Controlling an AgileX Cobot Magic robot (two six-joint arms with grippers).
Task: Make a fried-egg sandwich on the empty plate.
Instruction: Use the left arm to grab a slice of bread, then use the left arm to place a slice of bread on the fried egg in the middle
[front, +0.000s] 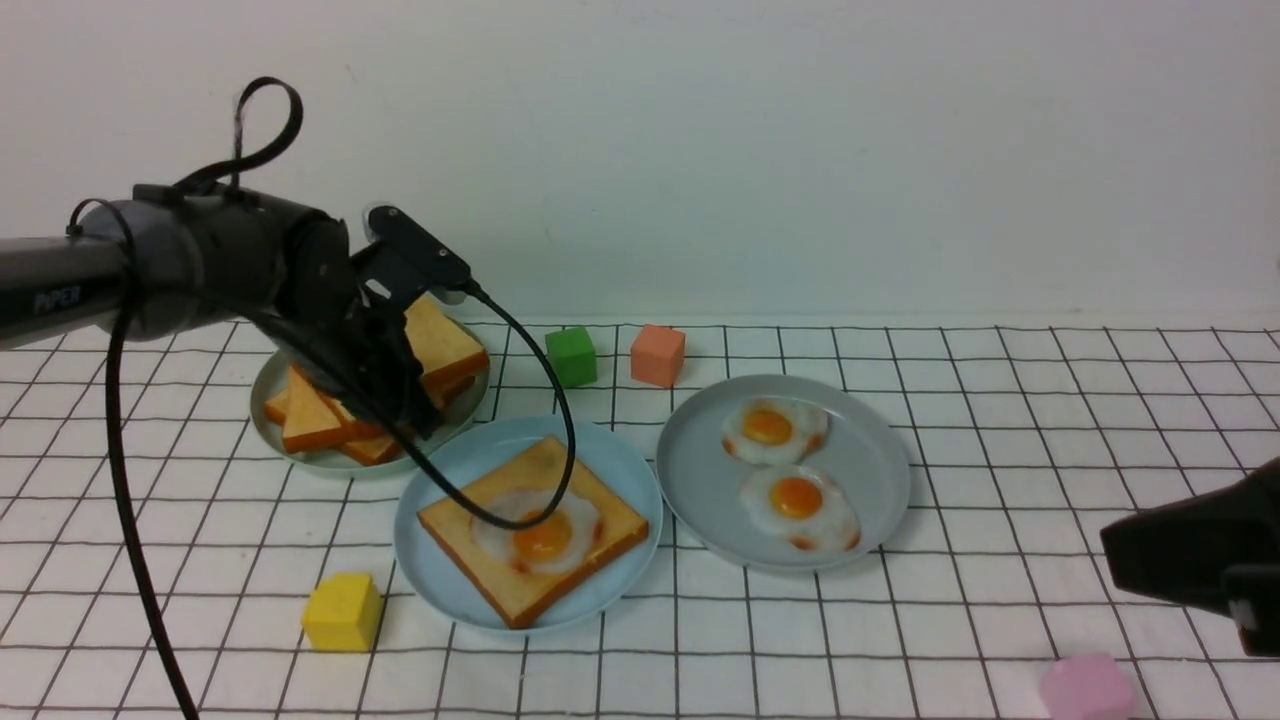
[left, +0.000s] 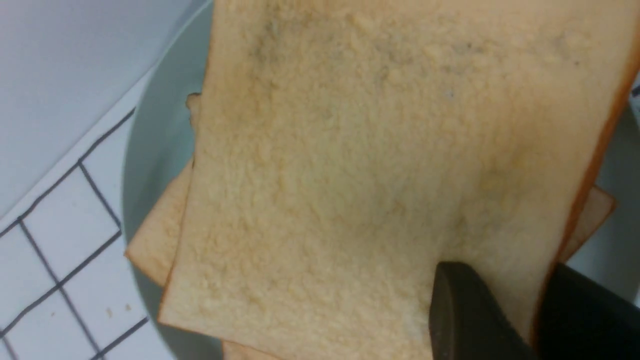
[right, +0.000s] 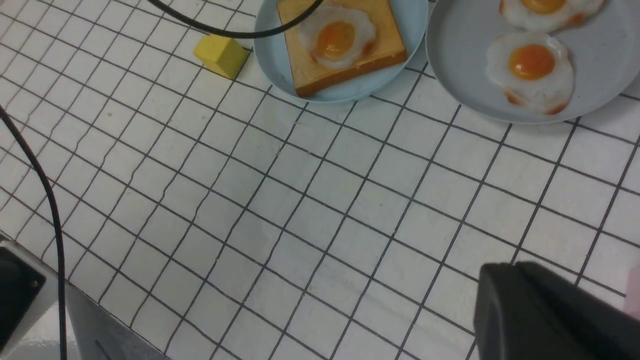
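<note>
The light sky-blue plate (front: 440, 585) (right: 270, 55) in the middle holds one toast slice (front: 605, 525) with a fried egg (front: 540, 535) (right: 336, 37) on top. Behind it on the left a grey-green plate (front: 325, 462) carries a loose stack of toast. My left gripper (front: 400, 400) (left: 500, 285) is down on that stack and shut on the edge of the top toast slice (left: 350, 175), one finger (left: 465, 310) on its face and the other past its crust. Low at the right, my right gripper (front: 1110, 545) (right: 505, 280) is shut and holds nothing.
A duller grey-blue plate (front: 880, 470) to the right holds two fried eggs (front: 775, 430). A green block (front: 571, 356) and an orange block (front: 657, 354) stand behind the plates. A yellow block (front: 342, 611) and a pink block (front: 1085, 688) lie in front. The left arm's cable (front: 565, 440) hangs over the sky-blue plate.
</note>
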